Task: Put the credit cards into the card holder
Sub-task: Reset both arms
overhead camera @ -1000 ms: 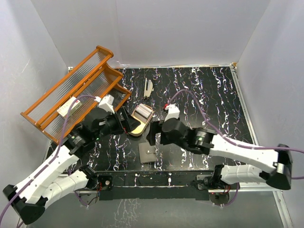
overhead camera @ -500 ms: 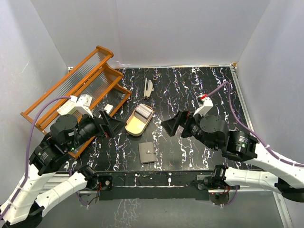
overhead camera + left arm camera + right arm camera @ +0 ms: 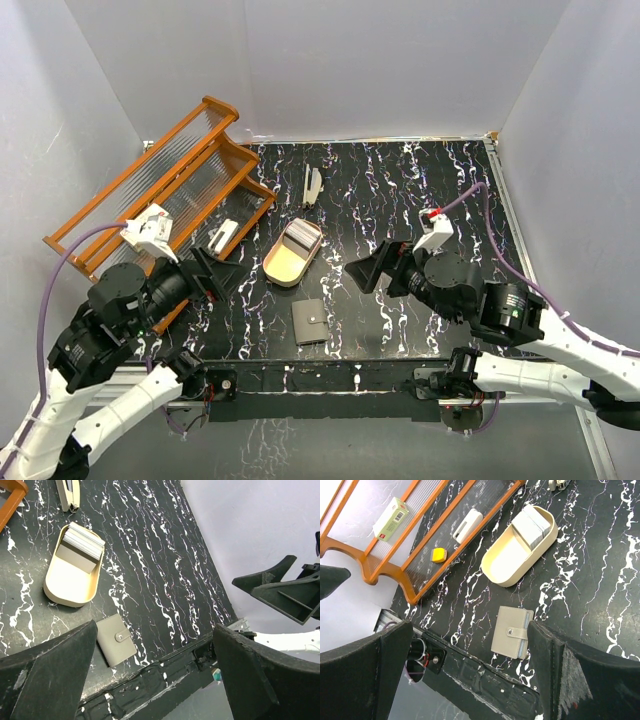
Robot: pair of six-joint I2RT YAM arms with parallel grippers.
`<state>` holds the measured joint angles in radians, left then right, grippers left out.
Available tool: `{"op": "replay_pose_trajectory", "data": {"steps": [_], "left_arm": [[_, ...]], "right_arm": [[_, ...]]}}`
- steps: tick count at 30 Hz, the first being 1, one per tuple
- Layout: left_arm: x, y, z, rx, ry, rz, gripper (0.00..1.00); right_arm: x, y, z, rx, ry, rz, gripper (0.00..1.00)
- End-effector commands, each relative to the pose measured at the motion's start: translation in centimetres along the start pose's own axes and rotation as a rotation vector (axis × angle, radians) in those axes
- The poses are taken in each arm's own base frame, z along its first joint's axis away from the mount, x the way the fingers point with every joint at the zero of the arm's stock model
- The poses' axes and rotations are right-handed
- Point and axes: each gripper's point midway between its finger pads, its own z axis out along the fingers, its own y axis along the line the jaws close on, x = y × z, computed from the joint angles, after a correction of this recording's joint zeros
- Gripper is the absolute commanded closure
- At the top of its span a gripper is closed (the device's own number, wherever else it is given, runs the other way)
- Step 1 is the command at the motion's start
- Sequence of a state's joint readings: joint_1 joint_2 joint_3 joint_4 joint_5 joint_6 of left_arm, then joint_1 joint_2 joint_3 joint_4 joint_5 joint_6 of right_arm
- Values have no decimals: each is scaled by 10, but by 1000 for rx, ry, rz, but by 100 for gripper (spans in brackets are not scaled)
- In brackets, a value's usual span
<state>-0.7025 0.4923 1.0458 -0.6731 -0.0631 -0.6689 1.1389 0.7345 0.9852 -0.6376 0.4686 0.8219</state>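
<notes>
My left claw (image 3: 215, 272) hangs apart and empty over the tabletop (image 3: 440, 190) left of the tray (image 3: 278, 278), and the right claw (image 3: 372, 268), also apart and empty, to its right. The holder (image 3: 310, 322) lies shut just nearer than the tray; the cards (image 3: 298, 238) sit stacked in the tray's far end. I'd open the holder first: pin it with one claw, then pop the snap (image 3: 510, 630) slowly with the other so it doesn't skate.

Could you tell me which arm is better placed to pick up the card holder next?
Probably the right: the right gripper, open, hangs nearer the closed card holder. The left gripper, also open, sits farther off beside the orange rack.
</notes>
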Motion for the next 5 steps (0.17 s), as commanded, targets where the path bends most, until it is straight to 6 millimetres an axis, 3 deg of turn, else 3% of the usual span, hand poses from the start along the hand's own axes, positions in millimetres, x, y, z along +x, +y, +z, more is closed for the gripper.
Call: {"op": "replay_pose_trajectory", "data": {"steps": [1, 5], "left_arm": [[0, 7, 5, -30, -16, -12, 1], [0, 8, 5, -39, -13, -12, 1]], "right_arm": [[-10, 5, -6, -18, -33, 32, 2], [-9, 5, -5, -23, -32, 39, 2]]}}
